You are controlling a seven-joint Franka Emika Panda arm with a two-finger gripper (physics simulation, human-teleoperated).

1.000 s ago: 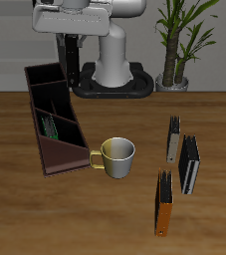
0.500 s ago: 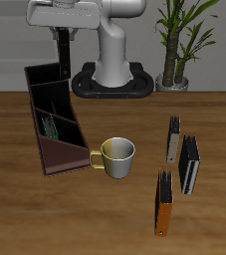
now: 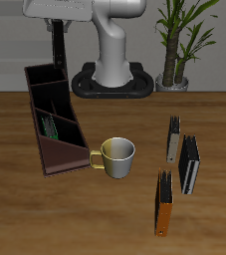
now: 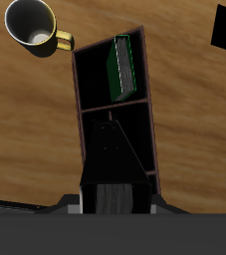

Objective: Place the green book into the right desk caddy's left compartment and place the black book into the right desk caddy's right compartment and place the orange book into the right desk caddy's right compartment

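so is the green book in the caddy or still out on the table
In. The green book stands on edge inside a section of the right desk caddy, between its walls, as the wrist view shows.

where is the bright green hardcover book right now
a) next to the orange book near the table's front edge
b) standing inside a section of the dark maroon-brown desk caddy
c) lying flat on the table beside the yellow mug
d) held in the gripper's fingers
b: the bright green hardcover book stands on edge inside one section of the dark maroon-brown desk caddy, apart from the yellow mug; the exterior view shows it there too.
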